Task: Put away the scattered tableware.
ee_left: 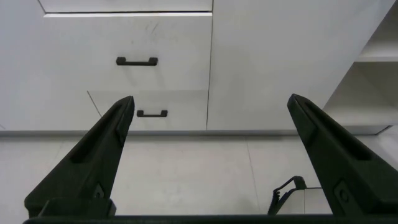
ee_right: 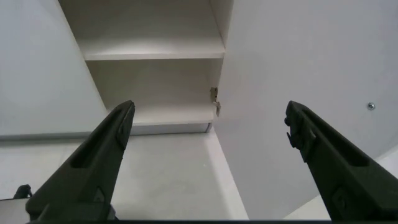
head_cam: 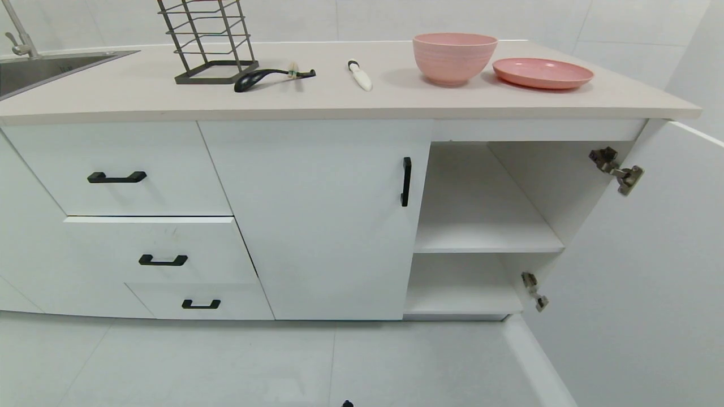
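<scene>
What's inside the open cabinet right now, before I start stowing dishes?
Just the upper shelf and the lower shelf, with nothing showing on either. Whatever lies behind the closed door is hidden.

White counter (head_cam: 113,96): sink (head_cam: 45,68) at ten o'clock, wire rack (head_cam: 206,39) and black spoon (head_cam: 271,77) at eleven, white utensil (head_cam: 360,75) at twelve, pink bowl (head_cam: 454,56) at one, pink plate (head_cam: 542,73) at two. Open cupboard (head_cam: 481,226) at three.

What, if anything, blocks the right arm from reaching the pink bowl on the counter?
Probably nothing: the pink bowl stands uncovered on the counter, nothing above it. The right gripper, open and empty, sits low facing the open cabinet, so the arm would have to rise first.
</scene>
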